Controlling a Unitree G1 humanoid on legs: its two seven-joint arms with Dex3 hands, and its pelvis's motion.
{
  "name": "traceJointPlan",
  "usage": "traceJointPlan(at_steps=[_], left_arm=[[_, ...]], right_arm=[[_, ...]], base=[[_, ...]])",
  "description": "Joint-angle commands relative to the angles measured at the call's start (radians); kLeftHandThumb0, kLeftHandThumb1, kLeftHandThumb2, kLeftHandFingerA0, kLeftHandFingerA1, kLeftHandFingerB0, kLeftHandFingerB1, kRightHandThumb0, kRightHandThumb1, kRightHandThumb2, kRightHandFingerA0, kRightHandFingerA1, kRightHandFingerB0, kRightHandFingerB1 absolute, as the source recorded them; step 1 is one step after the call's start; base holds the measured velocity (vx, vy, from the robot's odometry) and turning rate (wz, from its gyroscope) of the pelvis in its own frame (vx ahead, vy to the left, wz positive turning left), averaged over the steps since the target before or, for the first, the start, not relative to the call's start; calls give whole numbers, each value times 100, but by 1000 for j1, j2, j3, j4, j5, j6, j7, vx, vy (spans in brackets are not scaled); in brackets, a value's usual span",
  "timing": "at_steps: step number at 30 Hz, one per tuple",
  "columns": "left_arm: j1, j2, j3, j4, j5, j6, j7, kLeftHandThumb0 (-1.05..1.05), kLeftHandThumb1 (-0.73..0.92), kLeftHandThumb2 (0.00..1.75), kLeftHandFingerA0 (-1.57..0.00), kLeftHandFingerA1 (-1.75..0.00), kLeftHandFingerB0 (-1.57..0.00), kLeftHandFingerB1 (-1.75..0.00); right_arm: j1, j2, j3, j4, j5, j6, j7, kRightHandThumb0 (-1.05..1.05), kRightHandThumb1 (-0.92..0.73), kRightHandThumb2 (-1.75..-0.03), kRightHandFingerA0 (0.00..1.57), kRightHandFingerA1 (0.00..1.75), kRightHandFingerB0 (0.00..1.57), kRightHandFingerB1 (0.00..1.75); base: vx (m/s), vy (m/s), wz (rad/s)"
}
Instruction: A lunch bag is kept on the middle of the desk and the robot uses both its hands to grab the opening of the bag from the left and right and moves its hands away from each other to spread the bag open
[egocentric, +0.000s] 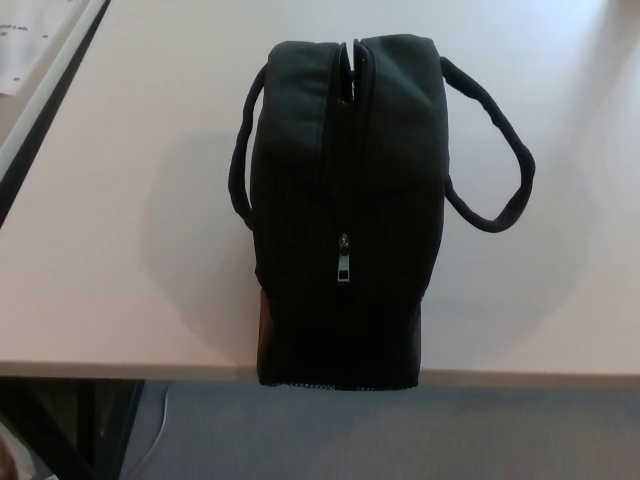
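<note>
Standing at the tabletop's (120, 200) near edge, slightly overhanging it, the black lunch bag (340, 210) has its zipper (345, 268) mostly undone. Neither hand shows, so their state is unknown. Pulling unevenly could likely drag the bag off that edge.

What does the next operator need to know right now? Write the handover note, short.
Hands: neither the left nor the right is in view.
Lunch bag: stands on the desk, its near end at the front edge. Zipper pull sits toward the near end; the opening gapes slightly at the far end. One handle loops out to the right, the other to the left.
Done: nothing; bag not grasped.
Left: grip both sides of the opening, pull apart.
</note>
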Motion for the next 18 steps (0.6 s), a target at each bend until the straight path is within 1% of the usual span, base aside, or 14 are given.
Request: traceJointPlan(at_steps=[1, 2, 3, 4, 5, 6, 8, 9, 11, 12, 13, 15, 17, 18], left_arm=[[98, 56, 299, -243, 59, -708, 182, 22, 59, 61, -30, -40, -15, -31], [77, 63, 367, -247, 107, -718, 236, 31, 56, 65, -31, -42, -21, -34], [53, 78, 453, -261, 149, -708, 295, 20, 43, 91, -22, -53, -12, -47], [46, 85, 485, -271, 144, -692, 303, 20, 43, 91, -22, -53, -12, -47], [31, 99, 529, -286, 152, -660, 329, 21, 42, 90, -25, -54, -15, -49], [3, 129, 585, -291, 170, -633, 366, 24, 40, 89, -31, -57, -13, -48], [-16, 152, 623, -297, 177, -609, 377, 25, 39, 89, -27, -55, -12, -48], [-39, 175, 651, -302, 181, -589, 388, 28, 36, 88, -32, -57, -14, -48], [-142, 280, 718, -256, 171, -561, 415, 25, 36, 88, -35, -58, -17, -50], [-169, 311, 729, -239, 159, -557, 411, 20, 37, 88, -28, -55, -18, -50], [-226, 373, 743, -217, 141, -546, 395, 15, 38, 87, -23, -54, -13, -48], [-317, 464, 755, -181, 147, -550, 388, 14, 38, 88, -21, -53, -10, -47], [-363, 486, 751, -176, 174, -553, 397, 13, 38, 88, -21, -53, -10, -47], [-426, 526, 741, -144, 194, -577, 411, 15, 57, 58, -31, -35, -21, -29]], right_arm=[[84, -155, -30, -223, -299, -414, -408, -26, -62, -107, 2, 52, 0, 48], [78, -173, -81, -239, -282, -393, -412, -30, -62, -62, 10, 24, 10, 25], [66, -203, -160, -258, -246, -364, -404, -34, -59, -72, 5, 26, 6, 24], [58, -220, -197, -264, -226, -356, -395, -34, -59, -72, 5, 26, 6, 24], [37, -248, -248, -266, -205, -337, -393, -25, -57, -70, 8, 23, 8, 23], [-3, -288, -308, -242, -193, -339, -428, -14, -57, -61, 9, 26, 11, 24], [-34, -315, -345, -217, -184, -353, -455, -11, -56, -61, 9, 26, 10, 24], [-56, -337, -373, -204, -169, -354, -453, -13, -55, -67, 9, 28, 9, 19], [-128, -400, -467, -195, -89, -331, -402, -12, -57, -71, 8, 22, 9, 21], [-146, -413, -487, -201, -77, -318, -393, -9, -56, -74, 9, 17, 8, 23], [-183, -443, -517, -216, -76, -294, -389, -10, -59, -85, 6, 22, 5, 26], [-252, -484, -547, -229, -94, -282, -403, -13, -60, -86, 5, 29, 7, 28], [-292, -510, -559, -222, -103, -289, -408, -15, -60, -86, 6, 29, 7, 27], [-328, -525, -568, -237, -98, -285, -390, -17, -60, -83, 6, 30, 7, 27]], base=[[0, 0, 0], [0, 0, 0], [0, 0, 0], [0, 0, 0], [0, 0, 0], [0, 0, 0], [0, 0, 0], [0, 0, 0], [0, 0, 0], [0, 0, 0], [0, 0, 0], [0, 0, 0], [0, 0, 0], [0, 0, 0]])
